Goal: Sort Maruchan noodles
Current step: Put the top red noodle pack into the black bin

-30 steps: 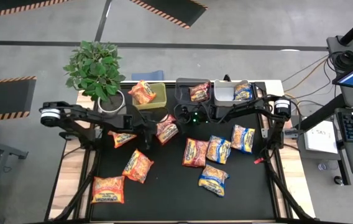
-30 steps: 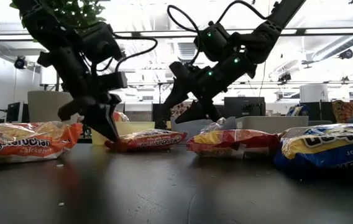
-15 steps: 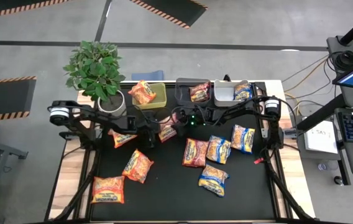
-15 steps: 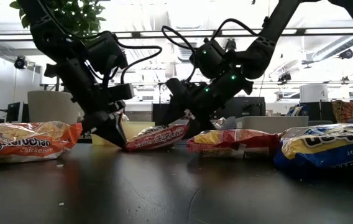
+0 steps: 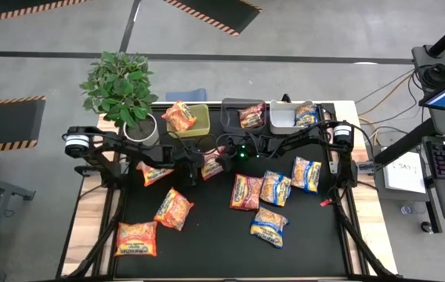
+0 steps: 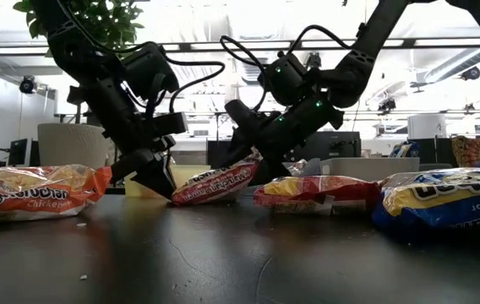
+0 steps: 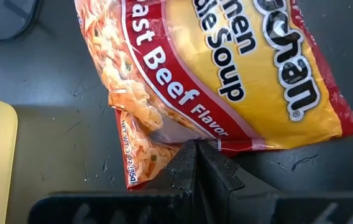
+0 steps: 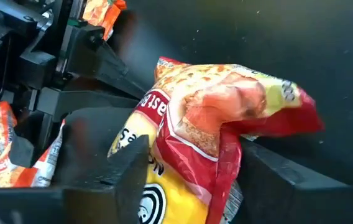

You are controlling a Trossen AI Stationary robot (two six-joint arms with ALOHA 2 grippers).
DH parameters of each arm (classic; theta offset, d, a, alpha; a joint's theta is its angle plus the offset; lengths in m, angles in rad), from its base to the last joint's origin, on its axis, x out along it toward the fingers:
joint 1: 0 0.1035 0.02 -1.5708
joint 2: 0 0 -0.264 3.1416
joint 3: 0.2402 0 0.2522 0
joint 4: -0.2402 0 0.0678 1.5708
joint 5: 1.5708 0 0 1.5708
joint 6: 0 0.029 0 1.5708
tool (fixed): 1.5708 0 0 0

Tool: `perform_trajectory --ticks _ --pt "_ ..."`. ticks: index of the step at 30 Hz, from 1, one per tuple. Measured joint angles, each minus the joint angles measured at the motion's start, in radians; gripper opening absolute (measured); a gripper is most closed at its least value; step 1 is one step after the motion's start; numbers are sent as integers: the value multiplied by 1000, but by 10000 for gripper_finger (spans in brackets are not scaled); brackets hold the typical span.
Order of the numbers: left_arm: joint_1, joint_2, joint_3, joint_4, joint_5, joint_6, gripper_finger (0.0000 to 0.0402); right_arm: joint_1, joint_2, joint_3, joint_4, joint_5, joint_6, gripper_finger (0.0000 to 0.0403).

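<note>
A red-pink Roast Beef packet (image 5: pixel 211 164) of the Maruchan noodles lies tilted on the black mat, its left end down and its right end raised (image 6: pixel 213 183). My left gripper (image 5: pixel 193 167) is shut, with its tips at the packet's left end. My right gripper (image 5: pixel 222 157) comes from the right, with the packet's raised end between its fingers (image 8: pixel 214 155). Other orange (image 5: pixel 174 207), red-pink (image 5: pixel 246 192) and blue-and-yellow (image 5: pixel 276 188) packets lie flat on the mat. My left gripper presses its shut fingertips (image 7: pixel 196 152) against the packet's sealed edge near a corner (image 7: pixel 176 144), slanting down from the table's left. That end stays on the mat (image 6: pixel 177 196). My right gripper has the packet's raised right end (image 8: pixel 192 134) between its two fingers (image 8: pixel 133 171), which come slanting down from the table's right. The wrapper is creased between them. This end is held off the mat and the packet tilts down to the left.
At the far edge stand a green bin (image 5: pixel 199 125) holding an orange packet, a dark bin (image 5: pixel 234 106) holding a red one and a grey bin (image 5: pixel 284 119) holding a blue one. A potted plant (image 5: pixel 121 86) is at the far left. The near middle of the mat is bare.
My left gripper has moved right and down against the packet's left end. The packet's right end has tipped up off the mat. My right gripper has come down, rolled, and narrowed its fingers around that raised end.
</note>
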Motion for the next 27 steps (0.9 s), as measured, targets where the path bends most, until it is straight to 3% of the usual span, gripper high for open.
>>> perform_trajectory --ticks 9,14,21,27 --pt "0 -7 18 -2 -2 -11 0 -2 -4 0 0 -17 -1 88" --pt "0 -43 45 -69 -6 -12 0 -3 -5 0 0 -64 -2 44" --pt "0 -147 67 -199 -105 11 0 -6 -34 0 -8 -85 -10 21" --pt "0 -293 67 -233 -113 22 0 -11 -114 3 -52 -115 -15 19"
